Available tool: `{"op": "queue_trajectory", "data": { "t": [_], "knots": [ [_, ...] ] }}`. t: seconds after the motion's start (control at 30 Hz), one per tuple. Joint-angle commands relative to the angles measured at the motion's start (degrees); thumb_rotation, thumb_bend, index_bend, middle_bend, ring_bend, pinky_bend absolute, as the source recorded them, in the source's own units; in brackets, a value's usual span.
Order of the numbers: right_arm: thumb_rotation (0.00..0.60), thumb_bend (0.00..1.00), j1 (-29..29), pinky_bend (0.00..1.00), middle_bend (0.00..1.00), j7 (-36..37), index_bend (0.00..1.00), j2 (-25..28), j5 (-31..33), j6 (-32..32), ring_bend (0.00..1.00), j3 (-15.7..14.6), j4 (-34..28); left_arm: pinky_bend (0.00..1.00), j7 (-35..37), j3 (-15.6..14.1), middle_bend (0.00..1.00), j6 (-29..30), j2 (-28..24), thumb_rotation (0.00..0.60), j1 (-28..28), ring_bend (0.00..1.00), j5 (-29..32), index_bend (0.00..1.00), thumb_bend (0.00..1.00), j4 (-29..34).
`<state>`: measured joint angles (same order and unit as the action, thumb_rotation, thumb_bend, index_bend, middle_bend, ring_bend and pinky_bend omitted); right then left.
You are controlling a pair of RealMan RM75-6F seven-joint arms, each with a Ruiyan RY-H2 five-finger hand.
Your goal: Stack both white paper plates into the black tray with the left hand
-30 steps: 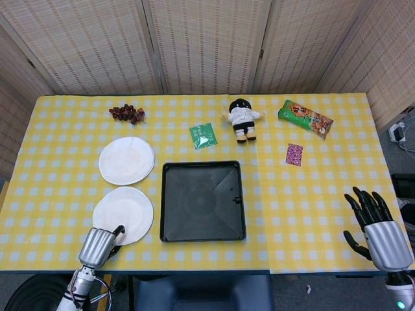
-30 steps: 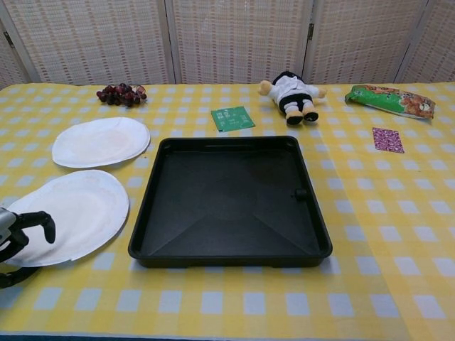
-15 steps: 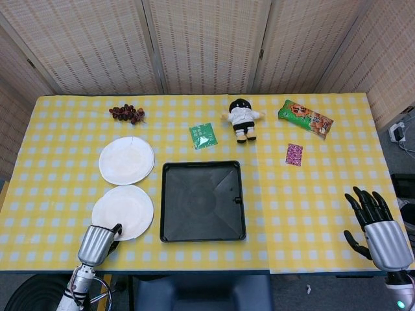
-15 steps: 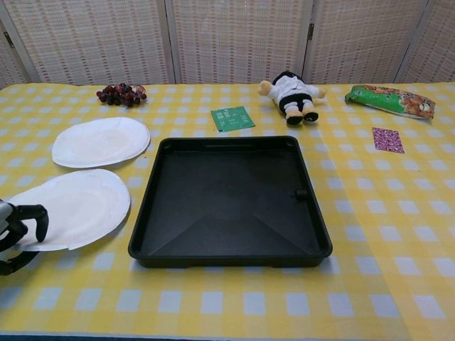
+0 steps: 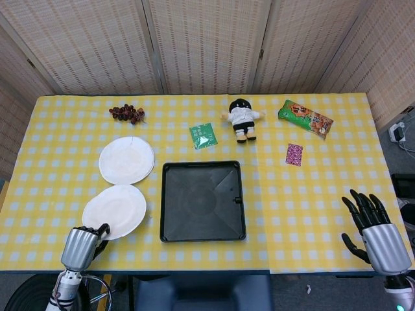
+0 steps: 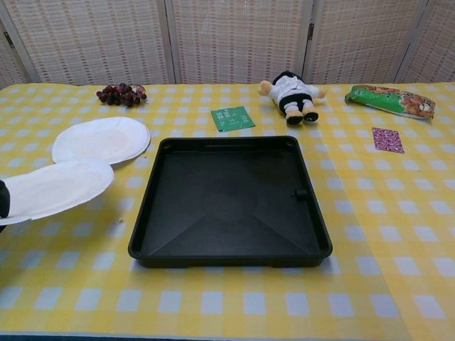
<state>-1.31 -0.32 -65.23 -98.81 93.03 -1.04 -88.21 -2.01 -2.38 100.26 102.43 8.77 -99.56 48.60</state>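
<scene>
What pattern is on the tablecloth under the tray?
Yellow and white checks on the tablecloth, seen best in the chest view.

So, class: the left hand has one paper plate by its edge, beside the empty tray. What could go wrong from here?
1. The left hand grips the near plate only at its rim, so the plate might sag or slip out.
2. The held plate overlaps the far plate in the chest view and might nudge it.
3. The plate could catch the black tray's raised wall and land tilted.
</scene>
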Motion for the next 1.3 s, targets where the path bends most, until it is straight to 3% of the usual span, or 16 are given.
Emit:
{"op": "queue_trajectory", "data": {
  "t": [0.03, 0.33, 0.7, 0.97, 1.3],
  "knots": [
    [0.6, 0.37, 0.1, 0.0, 0.0, 0.0, 0.0, 0.0, -0.5, 0.3, 0.0, -0.3, -0.1, 1.0, -2.3, 0.3, 1.0, 2.5, -2.3, 0.6, -0.2, 1.0, -1.2, 0.65, 0.49, 4.0],
    [0.6, 0.37, 0.6, 0.0, 0.0, 0.4, 0.0, 0.2, -1.8, 1.7, 0.0, -0.6, 0.0, 1.0, -9.7, 0.2, 1.0, 2.0, -5.4, 0.6, 2.0, 1.0, -4.9, 0.65, 0.5, 14.0],
    [0.6, 0.37, 0.8, 0.0, 0.0, 1.2, 0.0, 0.4, -1.4, 2.3, 0.0, -0.3, 0.1, 1.0, -17.8, 2.4, 1.0, -7.8, -3.0, 0.6, 8.9, 1.0, -7.1, 0.65, 0.5, 22.6],
    [0.6, 0.37, 1.6, 0.0, 0.0, 2.6, 0.0, 1.2, 0.2, 3.1, 0.0, 0.3, 0.3, 1.0, -18.8, 5.2, 1.0, -15.2, 1.6, 0.6, 14.1, 1.0, -5.2, 0.64, 0.5, 22.0],
    [0.6, 0.37, 2.5, 0.0, 0.0, 6.0, 0.0, 2.6, 2.1, 4.4, 0.0, 1.1, 0.9, 1.0, -17.0, 7.7, 1.0, -21.0, 9.3, 0.6, 20.1, 1.0, -3.1, 0.64, 0.5, 16.2]
  ]
}}
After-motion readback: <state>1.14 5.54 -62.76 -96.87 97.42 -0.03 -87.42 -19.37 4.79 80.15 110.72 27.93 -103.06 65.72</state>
